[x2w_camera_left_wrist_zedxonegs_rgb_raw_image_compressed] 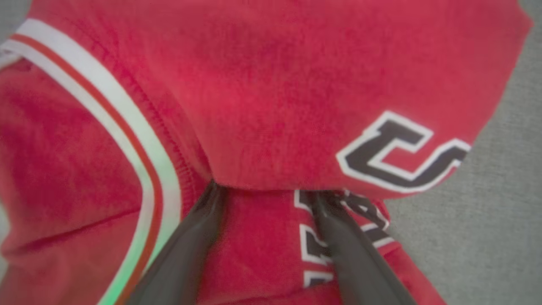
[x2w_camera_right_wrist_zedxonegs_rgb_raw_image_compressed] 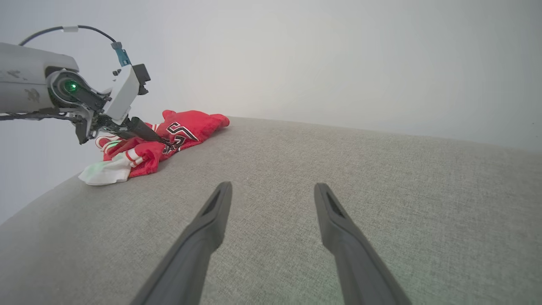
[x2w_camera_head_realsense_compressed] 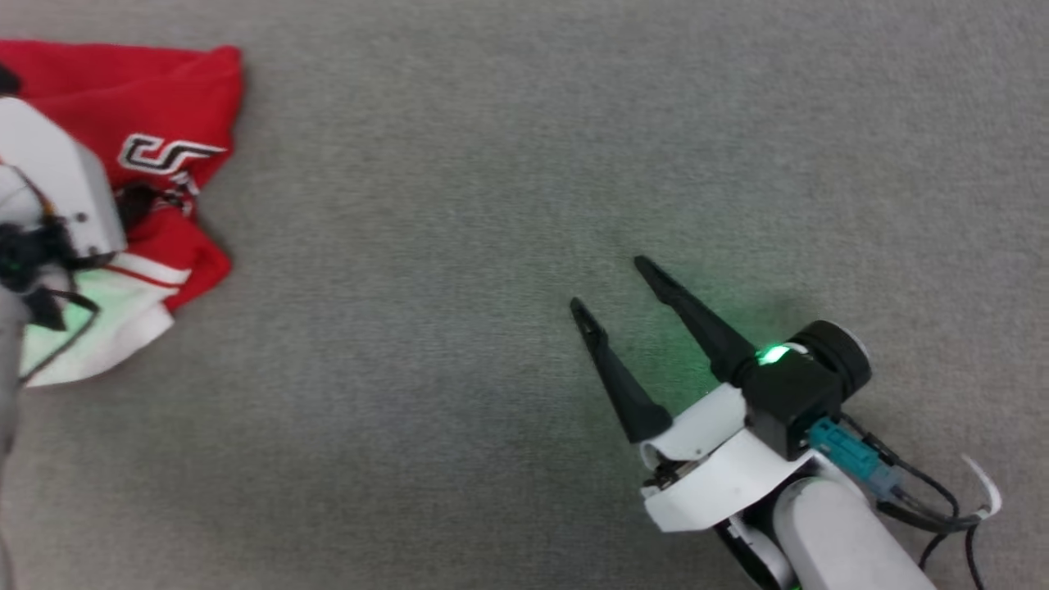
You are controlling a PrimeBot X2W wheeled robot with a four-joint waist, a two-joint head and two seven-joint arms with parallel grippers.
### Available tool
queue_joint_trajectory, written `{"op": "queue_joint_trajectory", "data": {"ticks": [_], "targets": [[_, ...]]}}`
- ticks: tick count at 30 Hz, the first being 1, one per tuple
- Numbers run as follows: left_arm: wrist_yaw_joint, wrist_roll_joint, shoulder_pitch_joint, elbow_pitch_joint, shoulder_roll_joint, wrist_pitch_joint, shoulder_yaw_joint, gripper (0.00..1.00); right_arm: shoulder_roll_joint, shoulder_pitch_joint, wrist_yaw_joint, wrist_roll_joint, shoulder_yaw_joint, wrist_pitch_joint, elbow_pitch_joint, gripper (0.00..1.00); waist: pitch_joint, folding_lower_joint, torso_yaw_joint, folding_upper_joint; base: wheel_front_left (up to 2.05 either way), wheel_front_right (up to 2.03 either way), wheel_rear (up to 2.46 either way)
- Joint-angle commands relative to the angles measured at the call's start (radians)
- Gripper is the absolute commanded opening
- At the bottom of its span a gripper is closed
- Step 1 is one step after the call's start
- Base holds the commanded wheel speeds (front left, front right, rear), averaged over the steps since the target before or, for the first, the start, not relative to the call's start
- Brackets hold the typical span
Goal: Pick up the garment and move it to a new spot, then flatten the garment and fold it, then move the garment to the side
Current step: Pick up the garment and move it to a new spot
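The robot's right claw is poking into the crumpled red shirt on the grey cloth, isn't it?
Not quite. It is the left gripper that is poking into the crumpled red shirt, with its fingertips tucked under a fold, as the left wrist view shows. The right gripper is open over bare grey cloth, apart from the shirt.

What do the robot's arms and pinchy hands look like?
The arms are pale grey tubes. The right gripper has two long, pointy black fingers, a white shell, a black block with a glowing green light, a teal plug and thin black cables. The left gripper looks the same.
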Motion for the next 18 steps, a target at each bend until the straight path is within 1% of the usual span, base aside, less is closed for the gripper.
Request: {"op": "queue_joint_trajectory", "data": {"ticks": [1,6,8,12,13,15,16,18], "targets": [[0.0,-0.023,0.039,0.013,0.008,0.019,-0.022,1.0,0.01,-0.018,-0.001,-0.002,0.021,-0.005,-0.004,1.0,0.06,0.0,-0.065,0.0,0.0,0.0,0.0],[0.001,-0.049,0.063,0.03,0.007,0.015,-0.056,1.0,0.016,-0.029,-0.001,-0.006,0.053,-0.007,-0.015,1.0,0.075,0.0,-0.083,0.0,0.0,0.0,0.0],[0.0,-0.063,0.058,0.038,0.008,-0.008,-0.058,1.0,0.018,-0.039,-0.001,-0.006,0.068,-0.007,-0.022,1.0,0.082,0.0,-0.091,0.0,0.0,0.0,0.0],[-0.001,-0.085,0.075,0.046,-0.012,0.007,-0.094,1.0,0.023,-0.039,-0.001,-0.004,0.082,-0.01,-0.027,1.0,0.085,0.0,-0.098,0.0,0.0,0.0,0.0],[-0.001,-0.09,0.078,0.039,-0.016,0.009,-0.105,0.7,0.023,-0.04,-0.001,-0.002,0.084,-0.01,-0.027,1.0,0.085,0.0,-0.099,0.0,0.0,0.0,0.0],[-0.003,-0.103,0.081,0.019,-0.012,-0.02,-0.119,0.04,0.024,-0.043,-0.001,0.0,0.082,-0.013,-0.025,1.0,0.085,0.0,-0.1,0.0,0.0,0.0,0.0],[-0.003,-0.107,0.079,0.012,-0.007,-0.044,-0.123,0.0,0.025,-0.045,-0.001,0.001,0.08,-0.016,-0.023,1.0,0.084,0.0,-0.101,0.0,0.0,0.0,0.0],[-0.004,-0.111,0.071,0.003,0.002,-0.095,-0.132,0.0,0.025,-0.047,-0.001,0.001,0.073,-0.02,-0.018,1.0,0.08,0.0,-0.099,0.0,0.0,0.0,0.0]]}}
